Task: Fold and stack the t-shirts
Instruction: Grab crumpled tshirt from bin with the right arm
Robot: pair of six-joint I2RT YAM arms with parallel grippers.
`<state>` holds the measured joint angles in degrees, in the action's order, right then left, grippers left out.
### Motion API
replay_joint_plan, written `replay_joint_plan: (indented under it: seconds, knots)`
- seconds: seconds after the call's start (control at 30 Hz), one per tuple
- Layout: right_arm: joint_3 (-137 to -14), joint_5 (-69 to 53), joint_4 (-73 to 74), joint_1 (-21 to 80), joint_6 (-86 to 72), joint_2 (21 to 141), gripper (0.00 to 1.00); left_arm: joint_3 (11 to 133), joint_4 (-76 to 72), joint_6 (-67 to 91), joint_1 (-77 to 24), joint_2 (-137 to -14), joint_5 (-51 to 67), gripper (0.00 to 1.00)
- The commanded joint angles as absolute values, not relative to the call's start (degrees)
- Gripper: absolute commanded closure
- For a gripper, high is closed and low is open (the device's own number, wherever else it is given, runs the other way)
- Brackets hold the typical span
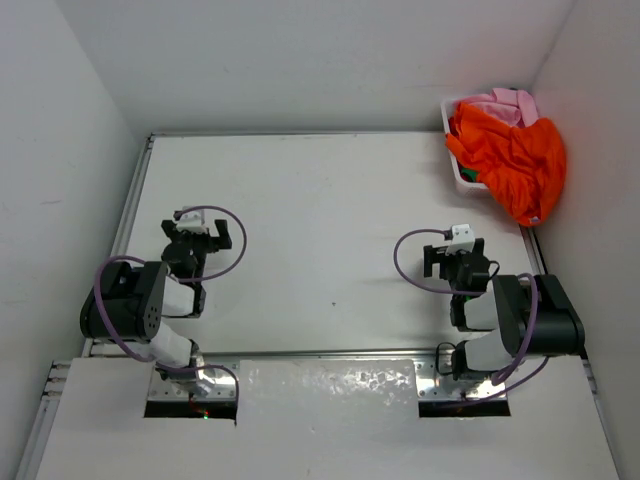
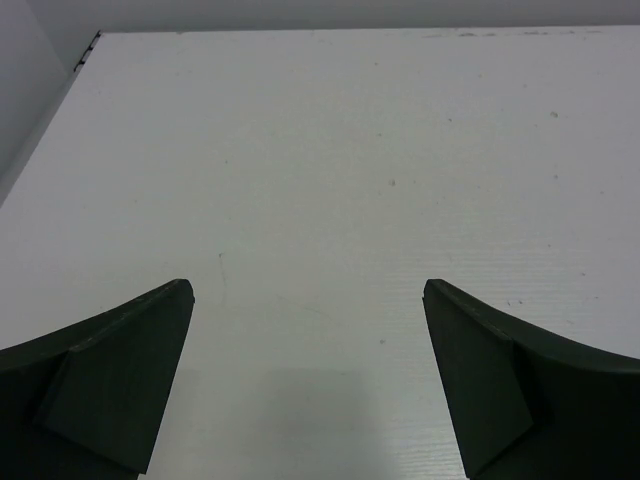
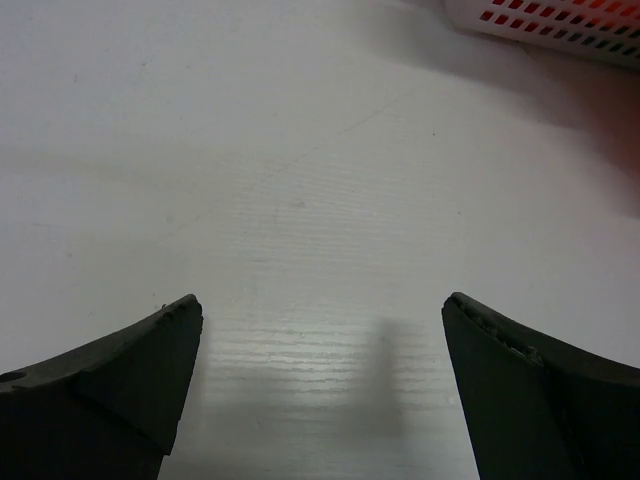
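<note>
Bolted at the near edge of the bench [image 1: 320, 190], the left arm [image 1: 140, 300] sits toward the near left corner and the right arm [image 1: 515, 320] toward the near right corner. Both are folded low, with their wrists pointing toward the far edge.

The left jaws stand wide apart with nothing between them. In the left wrist view their dark fingers [image 2: 100, 390] frame only white bench surface. The right jaws are likewise spread and hold nothing. Their fingers [image 3: 110, 380] hang over the bench, well apart from the white mesh basket [image 3: 540, 20] at the top right of the right wrist view, where red and orange show through the mesh.

The t-shirts are heaped in that basket, which stands in the far right corner of the bench. The orange t-shirt [image 1: 520, 165] lies on top and spills over the basket's right and near sides. The pink t-shirt [image 1: 503, 103] bunches behind it against the far wall. A sliver of green shows at the basket's near rim, too small to make out further.
</note>
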<state>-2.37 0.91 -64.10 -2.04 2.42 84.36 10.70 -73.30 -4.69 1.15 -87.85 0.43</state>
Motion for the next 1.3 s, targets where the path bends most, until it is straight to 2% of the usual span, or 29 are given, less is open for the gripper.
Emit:
replay_joint_plan:
  seconds: [0.0, 0.17, 0.23, 0.3, 0.33, 0.37, 0.4, 0.43, 0.47, 0.5, 0.53, 0.57, 0.6, 0.67, 0.77, 0.93, 1.03, 1.1, 1.17, 1.23, 1.27]
  knots:
    - [-3.69, 0.70, -64.09, -1.76, 2.55, 82.45, 0.01, 10.72, -76.29, -4.92, 0.62, -87.19, 0.26, 0.00]
    - [-13.94, -0.95, -41.37, -1.76, 2.38, 73.67, 0.01, 10.72, -77.60, -4.92, 0.53, -87.80, 0.26, 0.00]
    - [-18.26, -0.44, -32.15, -2.19, -3.40, 69.19, 0.01, 10.98, -77.61, -4.83, 0.62, -87.19, 0.26, 0.00]
    - [-28.26, -1.22, -23.51, -2.81, -6.93, 67.33, 0.01, 16.49, -66.16, -4.13, 0.53, -84.03, -2.36, 0.00]
    - [-33.00, -2.19, -13.11, -3.25, -6.94, 68.02, 0.01, 31.05, -38.86, -5.26, 0.61, -84.46, -2.20, 0.00]
    - [-43.49, -2.55, -7.70, -3.95, -7.12, 69.51, 0.06, 40.86, -24.40, -8.32, 0.53, -86.46, -0.37, 0.00]
    - [-48.90, -1.94, 3.66, -4.30, -7.12, 74.57, 0.16, 56.18, -5.38, -13.48, 0.53, -92.31, 2.26, 0.01]
    - [-60.61, -0.98, 9.52, -4.92, -7.12, 77.66, 0.34, 62.08, 1.69, -14.67, 0.61, -94.90, 3.76, 0.09]
    - [-66.47, 0.77, 14.54, -5.18, -7.55, 81.09, 0.83, 67.45, 8.02, -14.94, 0.53, -96.84, 4.21, 0.14]
    - [-71.41, 4.01, 19.72, -5.45, -9.39, 84.52, 0.98, 71.50, 12.44, -15.55, 0.61, -98.86, 5.00, 0.18]
    - [-79.29, 8.74, 25.87, -6.15, -9.93, 90.47, 1.00, 76.68, 17.79, -15.73, 0.53, -98.96, 6.84, 0.21]
    - [-82.15, 11.14, 26.88, -6.24, -10.37, 92.88, 0.97, 78.21, 19.32, -15.65, 0.61, -98.09, 7.55, 0.22]
    - [-84.53, 13.86, 28.63, -6.33, -10.81, 95.08, 0.81, 79.35, 20.47, -15.82, 0.62, -97.30, 8.43, 0.22]
    - [-91.73, 19.33, 29.61, -7.12, -11.60, 101.32, 0.36, 79.37, 20.83, -16.34, 0.62, -95.03, 9.49, 0.22]
    - [-103.76, 20.74, 33.65, -9.92, -15.02, 111.33, 0.23, 78.14, 20.66, -16.70, -1.32, -93.17, 8.62, 0.21]
    - [-124.59, 24.86, 40.51, -12.83, -15.39, 127.24, 0.22, 77.61, 22.50, -17.58, -2.81, -93.86, 5.98, 0.21]
    - [-124.90, 26.63, 40.96, -13.44, -15.29, 131.92, 0.22, 78.31, 23.38, -17.32, -2.99, -94.92, 5.36, 0.21]
    - [-119.83, 25.67, 39.91, -13.88, -16.96, 131.93, 0.22, 79.27, 24.43, -17.31, -2.99, -96.06, 5.01, 0.21]
    - [-116.38, 24.88, 37.98, -13.89, -17.23, 130.96, 0.30, 80.33, 25.05, -17.58, -2.99, -97.20, 4.66, 0.21]
    - [-114.79, 23.82, 36.39, -13.89, -17.14, 130.78, 0.44, 80.77, 25.31, -17.49, -2.90, -97.82, 4.04, 0.21]
    - [-115.05, 23.38, 36.39, -13.89, -17.14, 130.87, 0.60, 81.21, 25.49, -17.40, -2.99, -98.34, 4.13, 0.21]
